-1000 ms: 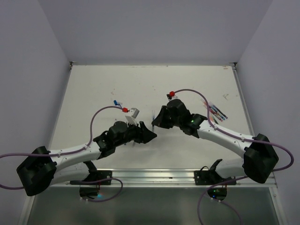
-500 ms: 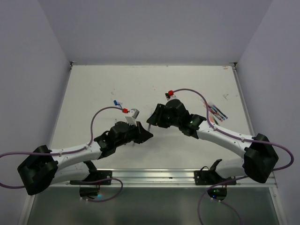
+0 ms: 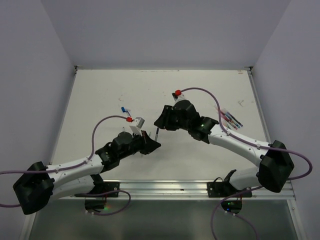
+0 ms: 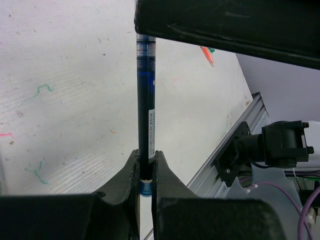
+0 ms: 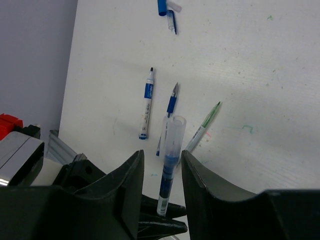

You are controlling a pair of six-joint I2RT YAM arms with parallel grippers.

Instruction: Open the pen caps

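Note:
A blue pen (image 4: 145,100) is held at a slant above the table between the two arms, and in the top view it shows as a thin dark stick (image 3: 156,134). My left gripper (image 4: 145,165) is shut on its rear end, where a blue plug shows between the fingers. The other end carries a clear pen cap (image 5: 175,135), seated on the tip. My right gripper (image 5: 161,156) is open, a finger on each side of the capped end with a gap to the pen on both sides. The two grippers face each other at mid-table (image 3: 159,123).
On the table below lie a blue-labelled marker (image 5: 146,103), an uncapped blue pen (image 5: 171,102) and a green pen (image 5: 204,126). A loose blue cap (image 5: 162,6) and a clear one (image 5: 172,21) lie farther off. More pens (image 3: 231,120) lie at the right.
My left gripper has shut on the pen's rear end. My right gripper has let go of the pen and opened. Both grippers have shifted a little to the left.

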